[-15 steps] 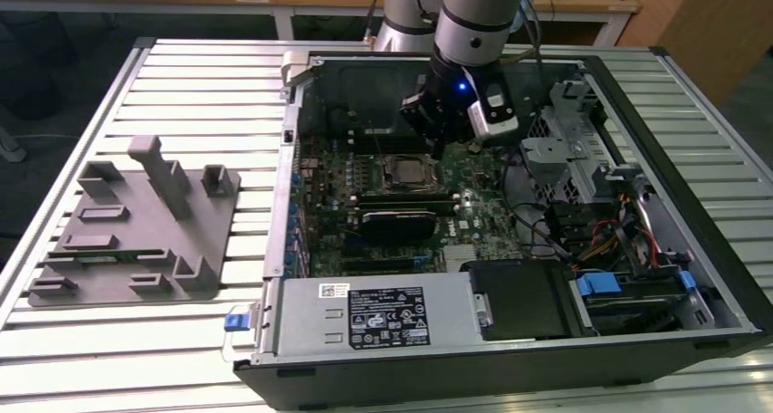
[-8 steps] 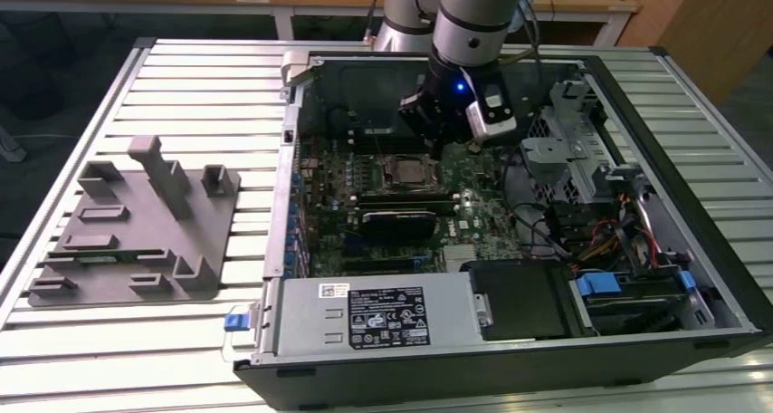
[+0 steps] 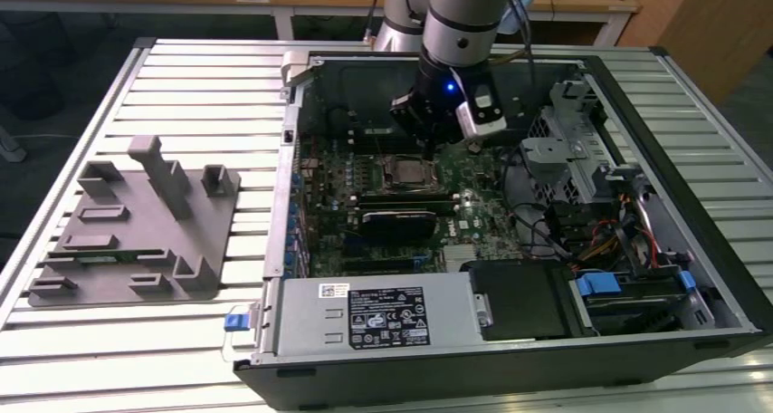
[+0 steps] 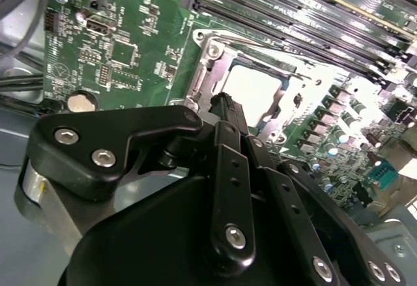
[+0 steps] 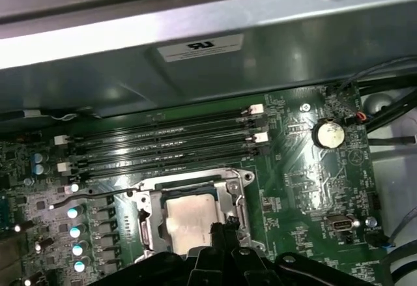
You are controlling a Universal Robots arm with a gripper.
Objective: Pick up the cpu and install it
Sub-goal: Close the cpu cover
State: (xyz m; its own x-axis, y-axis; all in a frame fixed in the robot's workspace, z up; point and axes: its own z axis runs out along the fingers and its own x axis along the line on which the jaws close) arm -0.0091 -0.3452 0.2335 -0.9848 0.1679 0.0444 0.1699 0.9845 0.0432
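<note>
1. My tool [image 5: 221, 226] has its fingers drawn narrow, with nothing I can see between them.
2. The cpu [image 5: 191, 212] lies flat in the socket [image 5: 144, 217] just beneath. The tips hang over one edge, not its middle; I cannot tell if they touch.
3. Beyond are the memory slots [image 5: 163, 146] and the open computer case [image 3: 290, 205].

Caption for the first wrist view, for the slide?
Black claw at the shiny silver square cpu, lying in the metal-framed socket of the green motherboard.
</note>
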